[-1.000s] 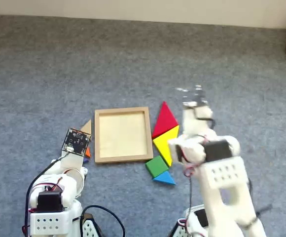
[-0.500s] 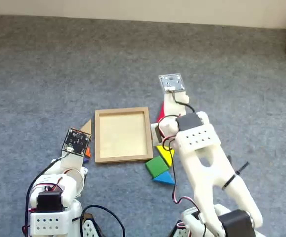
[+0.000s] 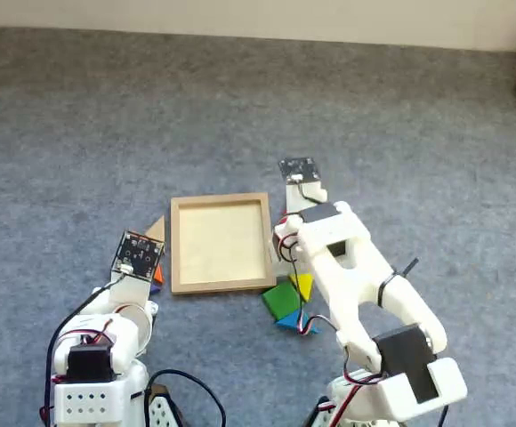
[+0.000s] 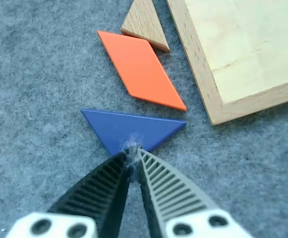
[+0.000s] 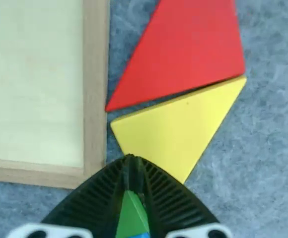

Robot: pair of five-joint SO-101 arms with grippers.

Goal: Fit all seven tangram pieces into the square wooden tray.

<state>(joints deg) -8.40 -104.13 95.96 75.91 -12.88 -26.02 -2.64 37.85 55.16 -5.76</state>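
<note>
1. Centrally, the square wooden tray (image 3: 220,198) lies flat on the grey carpet-like table cover (image 3: 400,116), with no piece inside it.
2. On the tray's left side lie three pieces, all apart from its rim:
   - a plain wooden triangle (image 4: 144,22) lies nearest the rim;
   - a flat orange parallelogram (image 4: 141,69) lies beside that triangle, seemingly touching its corner;
   - a dark blue triangle (image 4: 134,129) lies just past the parallelogram, level with the tray's near-left corner.
3. The left gripper (image 4: 132,151) hangs low beside the tray's near-left corner. Its two ribbed fingers are pressed together with nothing between them. Their tips seem to touch the dark blue triangle's near point, though fluff there blurs the contact.
4. On the tray's right side, a large red triangle (image 5: 188,49) and a large yellow triangle (image 5: 176,131) lie edge to edge. One corner of each comes close up against the tray's rim.
5. The right gripper (image 5: 131,161) is over the yellow triangle's near edge, just beside the tray's near-right corner. Its fingers meet at the tips and grip nothing.
6. A green square (image 3: 282,299) sits just off that same tray corner. A small light blue triangle (image 3: 295,322) touches the square on the side away from the tray.
</note>
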